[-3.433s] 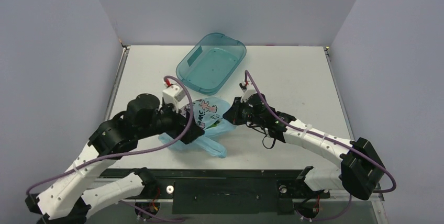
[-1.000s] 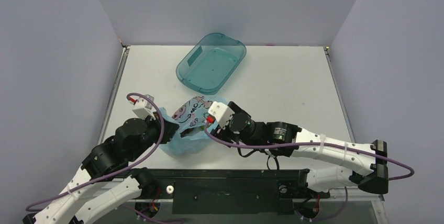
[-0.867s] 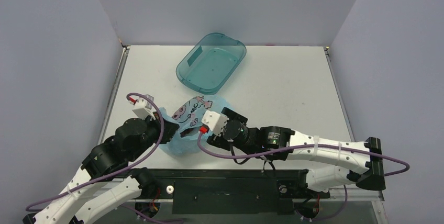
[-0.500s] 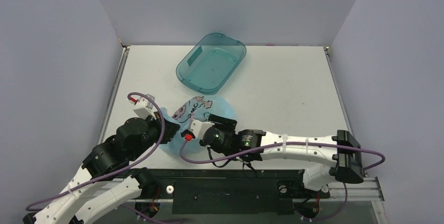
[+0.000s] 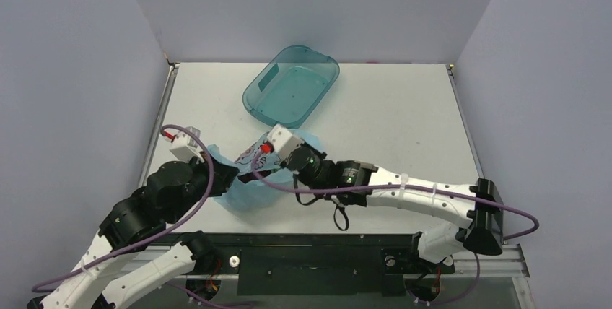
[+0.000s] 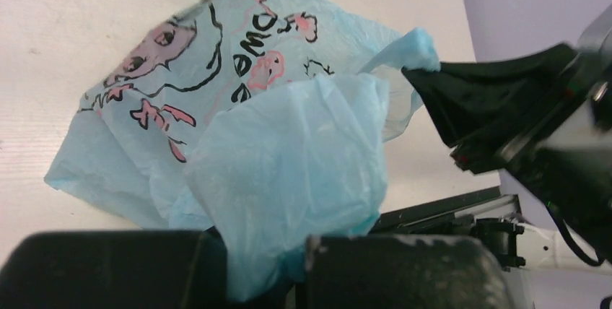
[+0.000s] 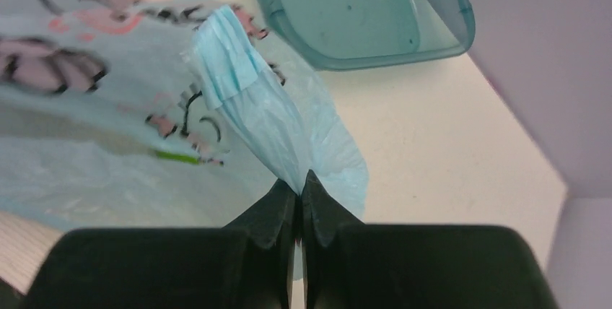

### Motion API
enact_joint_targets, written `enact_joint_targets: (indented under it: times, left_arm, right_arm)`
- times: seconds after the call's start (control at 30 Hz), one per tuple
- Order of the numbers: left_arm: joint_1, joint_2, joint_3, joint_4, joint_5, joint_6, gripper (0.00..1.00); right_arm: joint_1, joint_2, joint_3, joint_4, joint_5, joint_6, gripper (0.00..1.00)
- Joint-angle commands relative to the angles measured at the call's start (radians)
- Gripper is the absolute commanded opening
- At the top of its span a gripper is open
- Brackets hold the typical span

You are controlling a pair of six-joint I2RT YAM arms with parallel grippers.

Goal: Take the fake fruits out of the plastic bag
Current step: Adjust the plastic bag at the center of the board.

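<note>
The light blue plastic bag (image 5: 245, 195) with pink and dark print lies crumpled between my two grippers near the table's front left. My left gripper (image 6: 263, 269) is shut on a bunched fold of the plastic bag (image 6: 289, 157). My right gripper (image 7: 299, 185) is shut on a thin twisted strip of the plastic bag (image 7: 245, 99). In the top view the left gripper (image 5: 229, 172) and right gripper (image 5: 260, 170) sit close together over the bag. The fake fruits are hidden inside; only a thin green streak (image 7: 177, 156) shows through the plastic.
A rigid teal transparent tub (image 5: 292, 85) lies tilted at the back middle of the white table (image 5: 404, 121), also seen as the tub (image 7: 361, 13) just beyond the bag. Pale lavender walls enclose three sides. The black front rail (image 5: 310, 255) runs along the near edge.
The right gripper rose over the bag, shut on a strip of it. The left arm shifted slightly left, and its gripper closed on the bag.
</note>
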State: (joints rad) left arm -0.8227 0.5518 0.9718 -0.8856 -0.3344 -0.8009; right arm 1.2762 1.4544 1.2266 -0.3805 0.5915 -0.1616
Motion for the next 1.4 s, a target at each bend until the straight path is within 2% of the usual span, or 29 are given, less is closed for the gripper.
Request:
enact_joint_targets:
  times: [0.0,0.07,0.13,0.17,0.23,0.3,0.4,0.53,0.67,0.83,0.93,1.03,1.1,1.13,1.2,1.27,1.37]
  left_arm:
    - [0.005,-0.008,0.163,-0.053,-0.108,0.002,0.0]
    - [0.004,-0.005,0.228,-0.072,-0.137,0.022,0.0]
    - [0.003,-0.005,0.29,-0.099,-0.19,0.035,0.0]
    - [0.002,-0.005,0.31,-0.121,-0.229,0.037,0.0]
    - [0.001,-0.014,0.366,-0.141,-0.279,0.038,0.0]
    - [-0.004,-0.029,0.413,-0.138,-0.308,0.055,0.0]
    - [-0.021,-0.044,0.461,-0.132,-0.336,0.068,0.0]
    - [-0.084,-0.045,0.442,-0.115,-0.323,0.033,0.0]
    - [-0.164,-0.027,0.387,-0.102,-0.363,0.0,0.0]
    - [-0.207,-0.018,0.38,-0.089,-0.406,-0.029,0.0]
    - [-0.21,-0.01,0.388,-0.09,-0.385,-0.024,0.0]
    - [-0.211,-0.022,0.294,-0.068,-0.333,-0.073,0.0]
    - [-0.211,-0.043,0.199,-0.023,-0.29,-0.111,0.0]
    - [-0.211,-0.059,0.163,0.02,-0.261,-0.13,0.0]
    - [-0.21,-0.084,0.069,0.075,-0.221,-0.158,0.0]
    - [-0.21,-0.108,-0.026,0.105,-0.191,-0.207,0.0]
    - [-0.21,-0.137,-0.099,0.175,-0.113,-0.248,0.0]
  right_arm:
    - [-0.166,-0.119,0.123,0.069,-0.086,0.303,0.0]
    - [-0.252,-0.168,0.131,0.079,-0.124,0.427,0.0]
    - [-0.381,-0.217,0.106,0.126,-0.236,0.574,0.0]
    - [-0.477,-0.238,0.097,0.169,-0.336,0.628,0.0]
    - [-0.593,-0.228,0.09,0.218,-0.493,0.761,0.0]
    - [-0.653,-0.177,0.137,0.226,-0.612,0.838,0.0]
    - [-0.666,-0.076,0.242,0.268,-0.716,0.918,0.0]
    - [-0.637,0.094,0.376,0.367,-0.828,1.044,0.0]
    - [-0.56,0.281,0.613,0.385,-0.79,1.048,0.0]
    - [-0.507,0.503,0.93,0.267,-0.754,1.085,0.0]
    - [-0.502,0.525,0.94,0.258,-0.722,1.092,0.0]
    - [-0.501,0.503,0.852,0.244,-0.713,1.088,0.0]
    - [-0.501,0.49,0.804,0.212,-0.716,1.068,0.11]
    - [-0.501,0.482,0.792,0.174,-0.714,1.056,0.24]
    - [-0.499,0.469,0.757,0.11,-0.698,1.013,0.4]
    - [-0.499,0.45,0.689,0.055,-0.69,0.976,0.49]
    - [-0.499,0.385,0.59,0.011,-0.694,0.91,0.54]
